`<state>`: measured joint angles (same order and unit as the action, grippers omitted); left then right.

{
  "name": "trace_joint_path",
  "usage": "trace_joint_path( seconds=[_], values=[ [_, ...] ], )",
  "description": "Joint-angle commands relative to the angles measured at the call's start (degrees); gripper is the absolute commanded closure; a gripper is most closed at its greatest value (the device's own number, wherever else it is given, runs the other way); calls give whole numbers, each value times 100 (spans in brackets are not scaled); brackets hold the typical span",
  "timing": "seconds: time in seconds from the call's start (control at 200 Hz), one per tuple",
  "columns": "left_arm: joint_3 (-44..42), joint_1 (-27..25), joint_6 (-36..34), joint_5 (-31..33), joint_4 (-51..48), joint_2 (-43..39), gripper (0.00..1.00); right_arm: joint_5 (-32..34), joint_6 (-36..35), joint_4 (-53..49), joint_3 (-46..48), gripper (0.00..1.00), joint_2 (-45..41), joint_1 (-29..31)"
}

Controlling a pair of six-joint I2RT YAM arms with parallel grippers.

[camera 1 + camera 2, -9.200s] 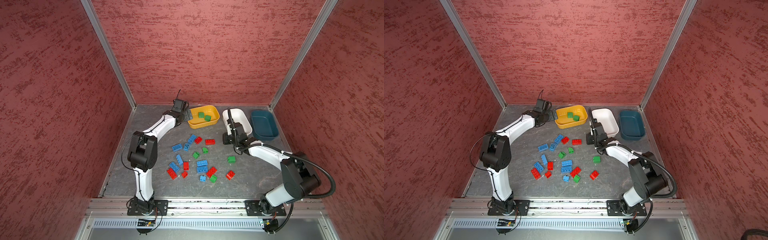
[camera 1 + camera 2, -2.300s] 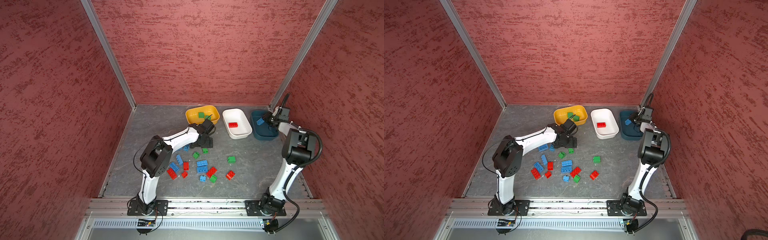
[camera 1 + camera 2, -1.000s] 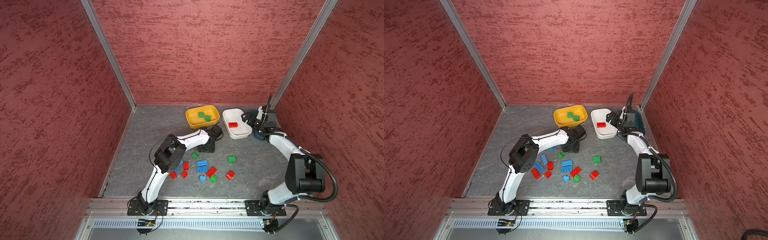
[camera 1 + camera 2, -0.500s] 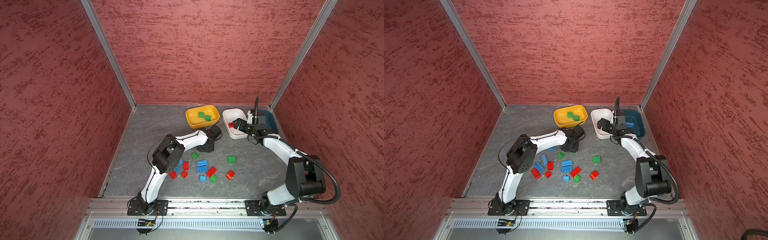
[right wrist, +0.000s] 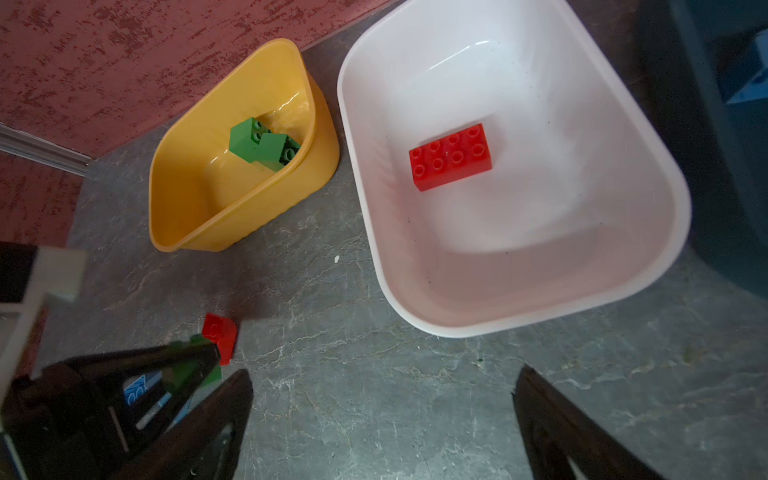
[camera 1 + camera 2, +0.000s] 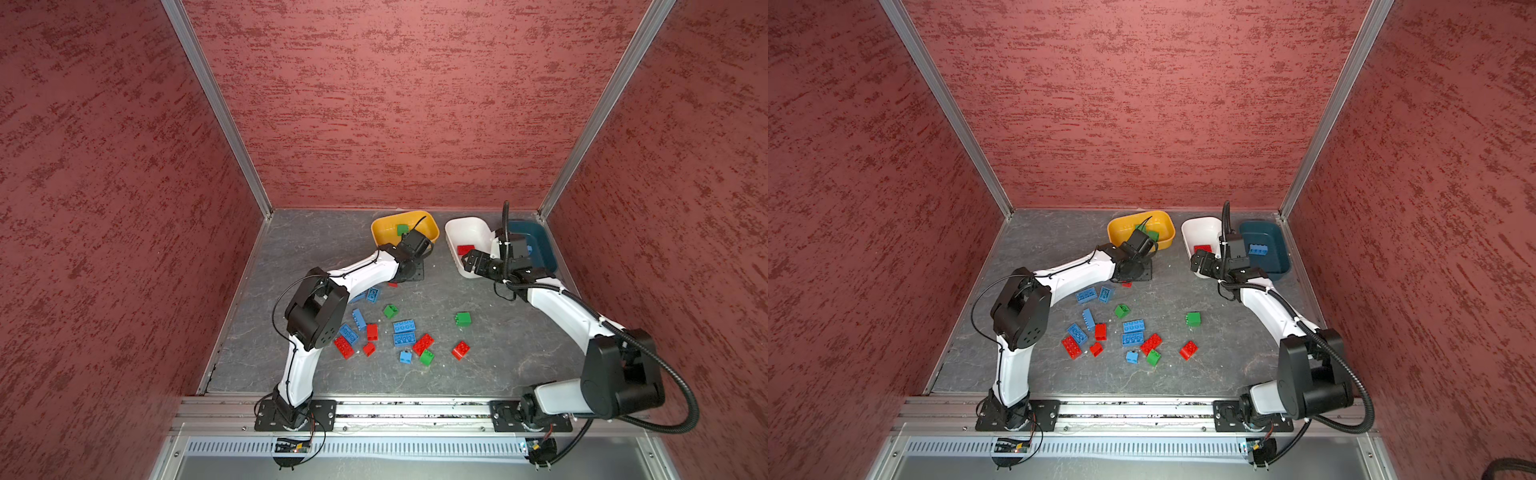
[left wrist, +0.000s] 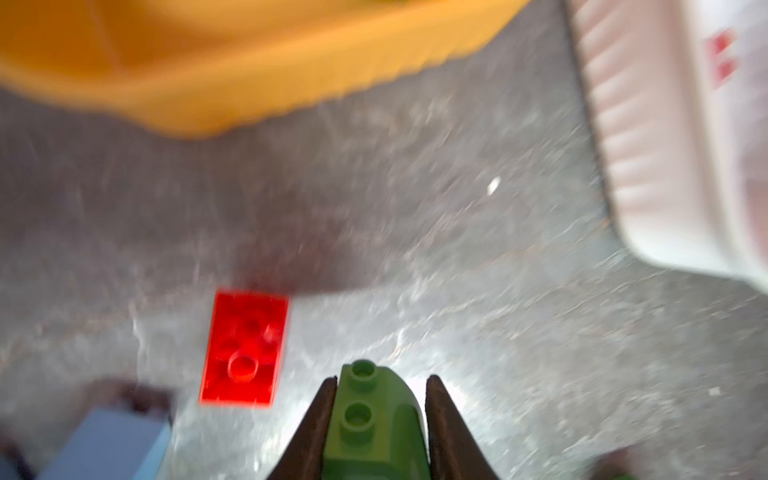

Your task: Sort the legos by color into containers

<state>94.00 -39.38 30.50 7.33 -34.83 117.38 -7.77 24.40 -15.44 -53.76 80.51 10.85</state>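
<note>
Left wrist view, green lego [image 7: 374, 432] sitting between the tips of the left gripper [image 7: 381, 379], jaws pinching it, right gripper [image 5: 384, 372] jaws standing spread, empty.

Your left wrist view is smeared with blur: the yellow-orange tub [image 7: 249, 62] and white tub [image 7: 648, 145] run off its edges, and the frame cuts off the green brick [image 7: 374, 432] pinched in the left gripper [image 7: 382, 379]. In both top views the left arm [image 6: 365, 270] hides that gripper and leaves you only a sliver of a small red brick [image 6: 392, 284]. The right arm [image 6: 557, 303] covers part of the teal tub [image 6: 544, 253]
</note>
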Motion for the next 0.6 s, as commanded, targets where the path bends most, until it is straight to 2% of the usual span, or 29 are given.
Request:
trace_joint_path(
  seconds=[0.0,0.23,0.421,0.591],
  values=[
    [688,267,-338,25,365,174,78,180,-68,-169,84,1,-181,56],
    [2342,886,-443,-398,-59,991,77,-47,150,-261,380,1,-319,226],
    [3329,1259,-380,-244,-376,1735,75,297,534,-451,790,1,-427,529],
    [3989,1463,-226,-56,-638,2271,72,321,487,-958,889,1,-253,739]
  ],
)
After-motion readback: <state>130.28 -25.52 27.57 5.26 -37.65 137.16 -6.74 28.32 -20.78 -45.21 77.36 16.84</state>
